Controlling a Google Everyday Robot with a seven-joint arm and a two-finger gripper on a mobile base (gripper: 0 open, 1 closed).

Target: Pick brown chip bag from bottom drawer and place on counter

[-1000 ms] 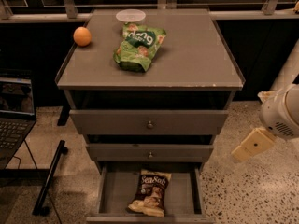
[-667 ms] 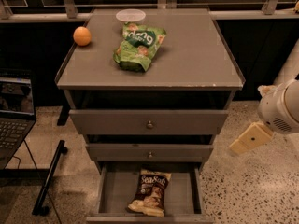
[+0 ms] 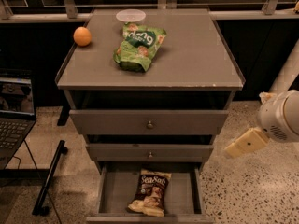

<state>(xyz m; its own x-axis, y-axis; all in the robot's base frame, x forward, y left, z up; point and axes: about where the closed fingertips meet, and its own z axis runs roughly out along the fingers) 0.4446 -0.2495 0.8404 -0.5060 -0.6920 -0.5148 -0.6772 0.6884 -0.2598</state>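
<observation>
Movement is slight: your gripper (image 3: pixel 245 143) has edged a little left toward the cabinet yet hangs well right of the open bottom drawer (image 3: pixel 105 190), whether open or closed you cannot tell, while the brown chip bag (image 3: pixel 150 192) lies unmoved inside it, so reach and grasp remain ahead.

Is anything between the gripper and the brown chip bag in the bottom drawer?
The gripper hangs right of the cabinet; the brown chip bag lies uncovered in the open bottom drawer. Only that drawer's right wall stands between them.
</observation>
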